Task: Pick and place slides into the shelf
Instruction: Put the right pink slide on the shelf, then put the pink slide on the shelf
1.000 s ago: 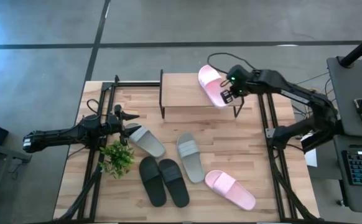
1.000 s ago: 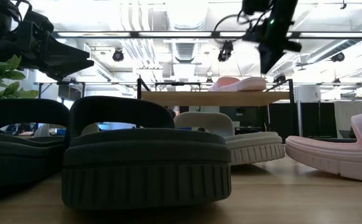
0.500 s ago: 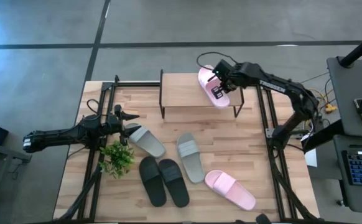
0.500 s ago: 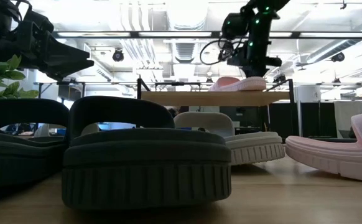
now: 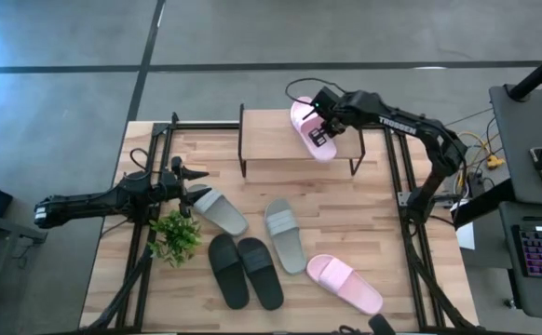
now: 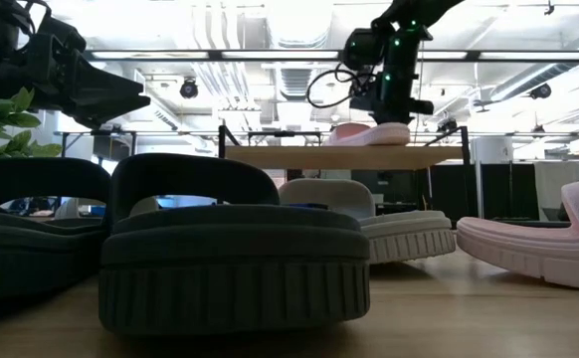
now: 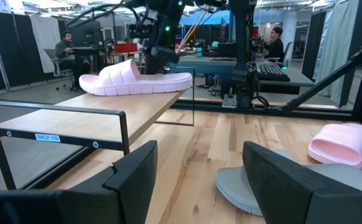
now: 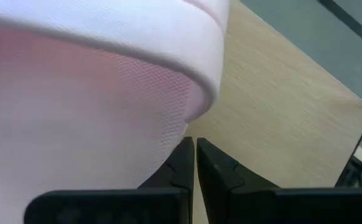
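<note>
Right gripper (image 5: 319,136) sits over the board of the shelf (image 5: 271,140), directly above a pale pink slide (image 5: 304,126). In the right wrist view its two dark fingers (image 8: 184,163) stand pressed together with almost no gap, nothing between them; their tips touch the slide's pink footbed (image 8: 75,112) just beside its raised rim, with the light wood board beyond. The fingers are closed and empty, pushing on the slide rather than gripping it.

That slide: wide smooth strap, thick ribbed sole edge, pale pink throughout. From the left wrist view it lies flat on the board (image 7: 100,121), sole down, toward the board's right end.

Left gripper (image 5: 189,177) is held level, well above the table's left side, fingers (image 7: 131,180) spread apart, holding nothing. A grey slide (image 5: 218,209) lies just ahead of those fingers, beside a small green plant (image 5: 176,235).

Other slides on the tabletop (image 5: 364,223), all sole down:
- second grey slide (image 5: 285,234), near the table centre
- black pair (image 5: 245,270), side by side, touching or nearly so, just beside the second grey one
- second pink slide (image 5: 344,282), apart from the rest, toward the right front corner

Space under the shelf's board: empty.
</note>
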Controlling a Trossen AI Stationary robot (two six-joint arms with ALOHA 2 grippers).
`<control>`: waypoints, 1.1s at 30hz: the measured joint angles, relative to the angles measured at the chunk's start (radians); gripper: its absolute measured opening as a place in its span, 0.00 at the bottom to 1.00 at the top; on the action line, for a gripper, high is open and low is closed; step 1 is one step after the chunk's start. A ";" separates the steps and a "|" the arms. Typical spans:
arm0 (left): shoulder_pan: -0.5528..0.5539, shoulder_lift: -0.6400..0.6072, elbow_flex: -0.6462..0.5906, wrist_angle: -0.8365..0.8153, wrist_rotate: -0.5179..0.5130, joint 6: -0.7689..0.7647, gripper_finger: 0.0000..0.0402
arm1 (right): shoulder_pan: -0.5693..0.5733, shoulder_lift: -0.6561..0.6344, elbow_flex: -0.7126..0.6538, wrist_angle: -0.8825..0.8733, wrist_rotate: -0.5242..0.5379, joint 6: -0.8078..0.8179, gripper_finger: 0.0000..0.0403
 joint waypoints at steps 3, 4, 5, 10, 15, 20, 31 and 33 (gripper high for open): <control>0.000 0.000 0.000 0.000 0.000 0.000 0.56 | 0.008 -0.013 0.004 -0.010 -0.005 0.000 0.03; 0.000 0.000 0.000 0.000 0.000 0.000 0.56 | 0.011 -0.015 0.005 -0.011 -0.008 0.000 0.03; 0.000 0.000 0.000 0.000 0.000 0.000 0.56 | 0.014 -0.017 0.005 -0.013 -0.015 -0.001 0.03; 0.000 0.000 0.000 0.000 0.000 0.000 0.56 | 0.026 -0.018 0.004 -0.021 -0.027 -0.009 0.03; 0.000 0.000 0.000 0.000 0.000 0.000 0.56 | 0.034 -0.018 0.003 -0.030 -0.027 -0.011 0.03; 0.000 0.000 0.000 0.000 0.000 0.000 0.56 | 0.056 -0.018 0.003 -0.028 -0.032 -0.012 0.03; 0.000 0.000 0.000 0.000 0.000 0.000 0.56 | 0.078 -0.021 0.003 -0.040 -0.019 -0.025 0.03; 0.000 0.000 0.000 0.000 0.000 0.000 0.56 | 0.078 -0.033 0.009 -0.082 0.014 -0.047 0.03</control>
